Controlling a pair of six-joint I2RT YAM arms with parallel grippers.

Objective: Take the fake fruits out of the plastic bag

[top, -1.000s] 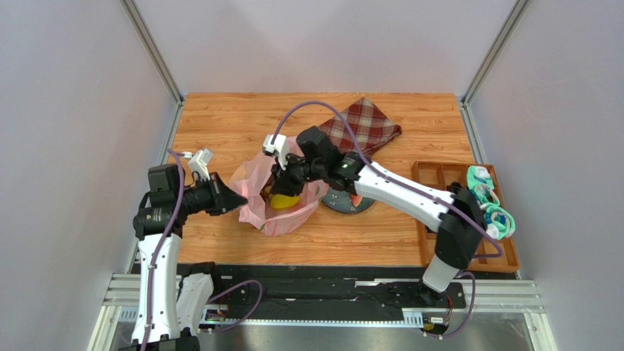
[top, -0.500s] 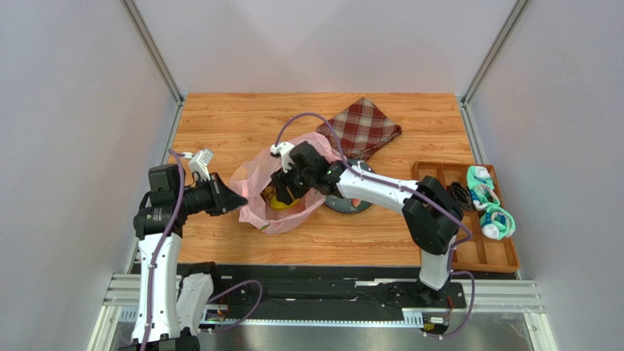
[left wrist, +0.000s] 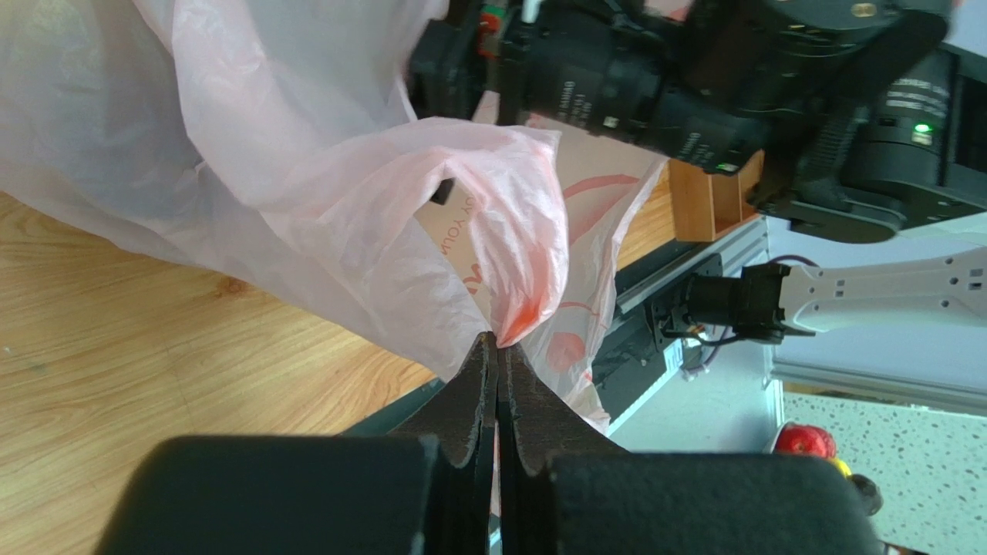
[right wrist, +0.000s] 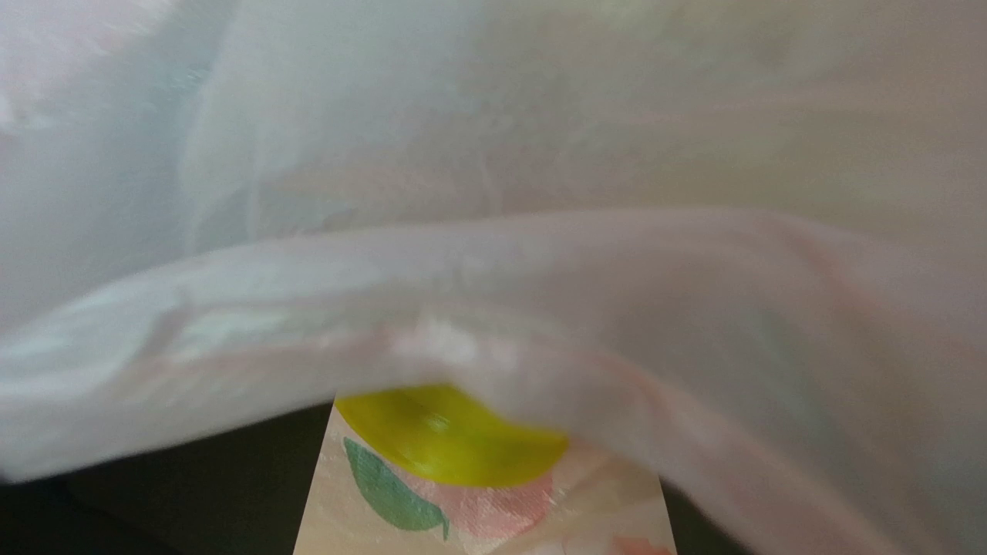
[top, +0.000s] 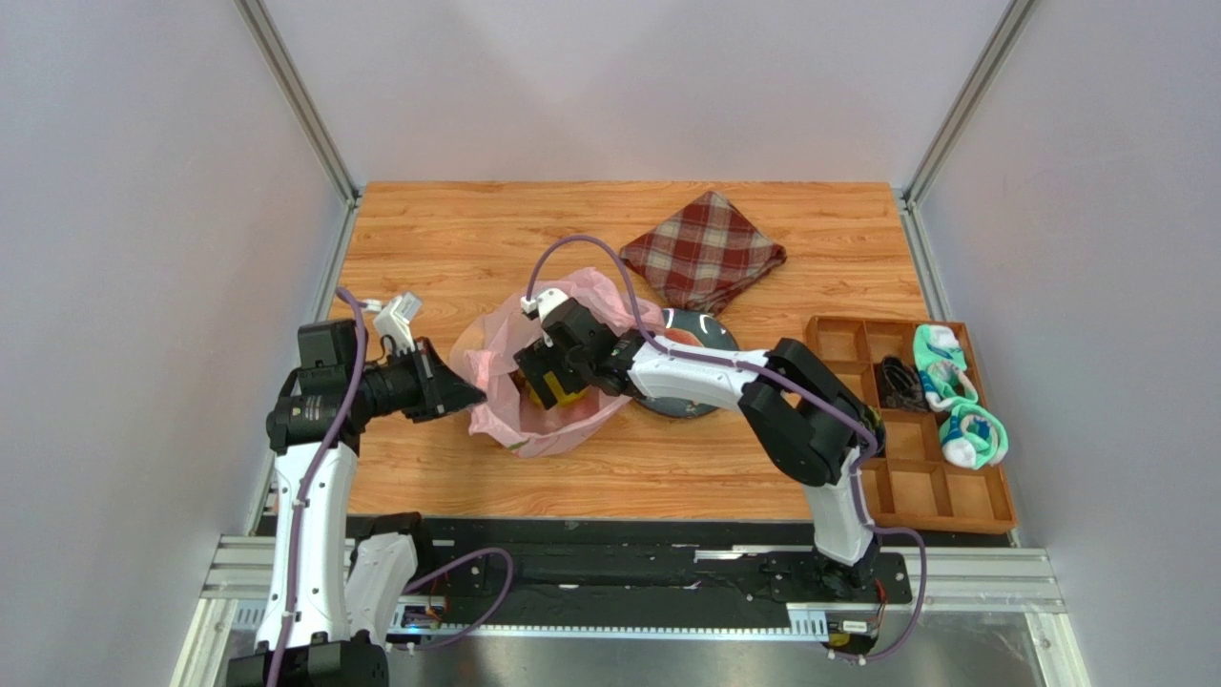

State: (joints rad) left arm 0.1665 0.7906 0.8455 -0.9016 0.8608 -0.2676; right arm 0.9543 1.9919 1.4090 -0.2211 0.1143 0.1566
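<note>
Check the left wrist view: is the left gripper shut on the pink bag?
Yes, the left gripper pinches a fold of the plastic bag between its closed fingers.

The plastic bag [top: 533, 427] is seen as thin, crinkled, translucent pink film with red and green print, heaped on the desk [top: 459, 236] left of centre. One fold of its edge is drawn to a point and pinched between the closed fingers of the left gripper [left wrist: 498, 347]. Inside, a glossy yellow fruit [right wrist: 446, 445] is partly covered by a drooping fold of film and is laid against the printed wall; its kind cannot be told.
</note>
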